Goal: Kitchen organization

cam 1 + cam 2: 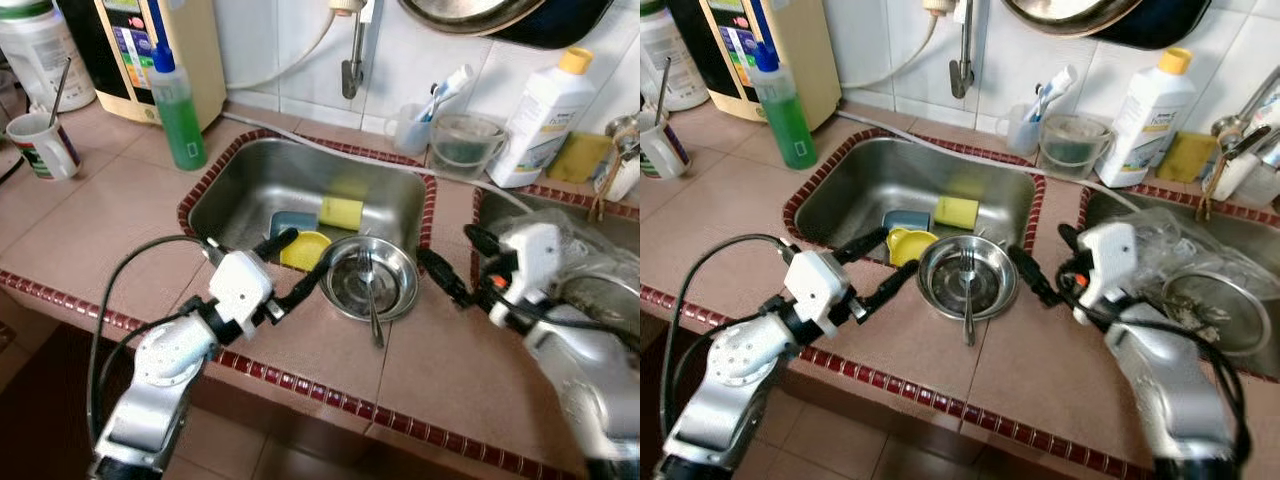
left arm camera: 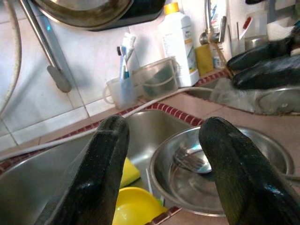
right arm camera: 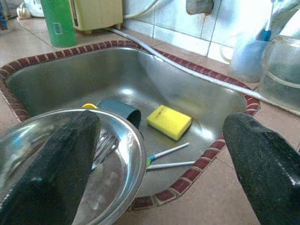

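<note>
A steel bowl with a fork lying in it sits on the tiled counter, at the front rim of the sink. My left gripper is open just left of the bowl, one finger close to its rim. My right gripper is open just right of the bowl, apart from it. In the left wrist view the bowl lies beyond the two fingers. In the sink lie a yellow sponge, a yellow cup and a blue cup.
A green soap bottle and a mug stand at the back left. A toothbrush cup, a clear container and a white bottle line the back wall. A second sink on the right holds a plastic bag and a strainer.
</note>
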Robot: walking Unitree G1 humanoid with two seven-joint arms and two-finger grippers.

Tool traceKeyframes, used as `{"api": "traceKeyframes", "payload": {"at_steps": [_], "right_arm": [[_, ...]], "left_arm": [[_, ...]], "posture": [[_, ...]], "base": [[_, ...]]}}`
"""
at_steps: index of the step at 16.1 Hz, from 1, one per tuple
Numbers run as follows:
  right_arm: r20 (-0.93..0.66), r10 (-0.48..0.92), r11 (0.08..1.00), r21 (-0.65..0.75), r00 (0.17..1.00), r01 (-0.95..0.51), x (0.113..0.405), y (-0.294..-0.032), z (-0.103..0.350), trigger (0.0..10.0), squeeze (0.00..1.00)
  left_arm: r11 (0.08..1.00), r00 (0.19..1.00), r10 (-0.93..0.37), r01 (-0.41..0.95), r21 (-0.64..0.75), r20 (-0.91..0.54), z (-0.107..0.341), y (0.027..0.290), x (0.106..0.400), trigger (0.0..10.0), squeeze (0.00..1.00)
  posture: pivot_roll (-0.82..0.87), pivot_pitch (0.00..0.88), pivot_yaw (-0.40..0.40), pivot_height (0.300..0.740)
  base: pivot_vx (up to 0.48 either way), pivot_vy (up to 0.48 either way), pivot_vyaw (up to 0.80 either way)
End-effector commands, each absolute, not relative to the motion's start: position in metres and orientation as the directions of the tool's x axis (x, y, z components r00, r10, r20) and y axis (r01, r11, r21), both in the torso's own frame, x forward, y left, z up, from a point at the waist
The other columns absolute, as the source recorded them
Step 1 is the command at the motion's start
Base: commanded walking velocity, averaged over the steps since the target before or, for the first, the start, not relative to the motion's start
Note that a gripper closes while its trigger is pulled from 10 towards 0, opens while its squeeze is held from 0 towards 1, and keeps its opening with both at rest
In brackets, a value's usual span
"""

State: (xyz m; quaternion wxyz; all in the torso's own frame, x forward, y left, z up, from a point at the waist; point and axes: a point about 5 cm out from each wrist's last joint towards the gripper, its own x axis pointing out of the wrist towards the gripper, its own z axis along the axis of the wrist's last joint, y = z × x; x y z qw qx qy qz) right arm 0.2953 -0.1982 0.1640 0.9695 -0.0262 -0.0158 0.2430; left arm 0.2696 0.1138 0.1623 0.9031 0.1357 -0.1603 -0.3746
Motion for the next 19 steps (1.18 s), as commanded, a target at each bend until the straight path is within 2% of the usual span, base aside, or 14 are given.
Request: {"api": "traceKeyframes", "payload": {"at_steps": [1, 4, 8, 15, 19], "right_arm": [[0.027, 0.466, 0.883, -0.077, 0.884, -0.463, 0.307, -0.199, 0.165, 10.0, 0.0], [0.062, 0.459, 0.887, -0.077, 0.886, -0.455, 0.33, -0.197, 0.171, 10.0, 0.0], [0.082, 0.505, 0.863, -0.073, 0.859, -0.501, 0.345, -0.187, 0.176, 10.0, 0.0], [0.067, 0.631, 0.775, -0.088, 0.773, -0.625, 0.35, -0.174, 0.178, 10.0, 0.0], [-0.012, 0.713, 0.697, -0.102, 0.701, -0.71, 0.346, -0.176, 0.17, 10.0, 0.0]], "left_arm": [[0.68, 0.663, -0.723, 0.633, 0.371, 0.194, 0.164, 0.109, 0.269, 10.0, 0.0], [0.686, 0.665, -0.718, 0.63, 0.363, 0.204, 0.165, 0.106, 0.268, 10.0, 0.0], [0.693, 0.665, -0.714, 0.631, 0.349, 0.217, 0.165, 0.101, 0.266, 10.0, 0.0], [0.696, 0.659, -0.714, 0.632, 0.34, 0.235, 0.167, 0.094, 0.266, 10.0, 0.0], [0.701, 0.659, -0.711, 0.63, 0.336, 0.247, 0.17, 0.09, 0.269, 10.0, 0.0]], "posture": [[-0.05, 0.107, -0.032, 0.74], [-0.05, 0.111, -0.039, 0.74], [-0.04, 0.119, -0.049, 0.74], [-0.04, 0.114, -0.06, 0.74], [-0.04, 0.117, -0.061, 0.74]], "base": [[0.0, 0.0, 0.0], [0.0, 0.0, 0.0], [0.0, 0.0, 0.0], [0.0, 0.0, 0.0], [0.0, 0.0, 0.0]]}}
